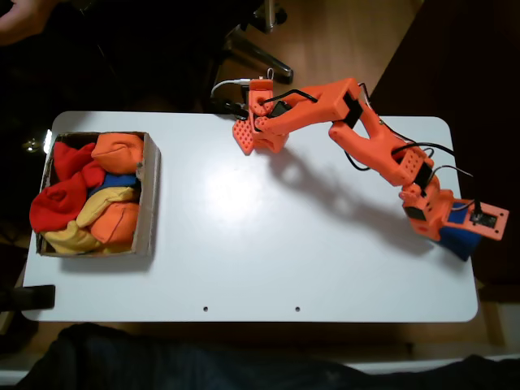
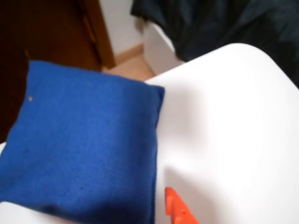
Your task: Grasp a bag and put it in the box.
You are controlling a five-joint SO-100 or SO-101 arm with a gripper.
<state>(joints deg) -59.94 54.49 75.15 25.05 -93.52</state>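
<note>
In the wrist view the blue bag (image 2: 84,149) lies flat on the white table (image 2: 233,130), close to the table's edge and large in the picture. One orange fingertip (image 2: 176,209) shows at the bottom edge, just right of the bag's lower corner and apart from it. In the fixed view my gripper (image 1: 248,136) hovers at the table's right edge, with nothing held. The cardboard box (image 1: 149,191) stands at the table's left end, full of orange, red and yellow bean bags, with a sliver of blue among them.
The orange arm (image 1: 366,134) reaches from its base (image 1: 455,219) at the table's far edge. A person's dark clothing (image 1: 162,366) lines the near side. A chair base (image 1: 260,49) stands beyond the far edge. The white table (image 1: 268,244) lies open between box and arm.
</note>
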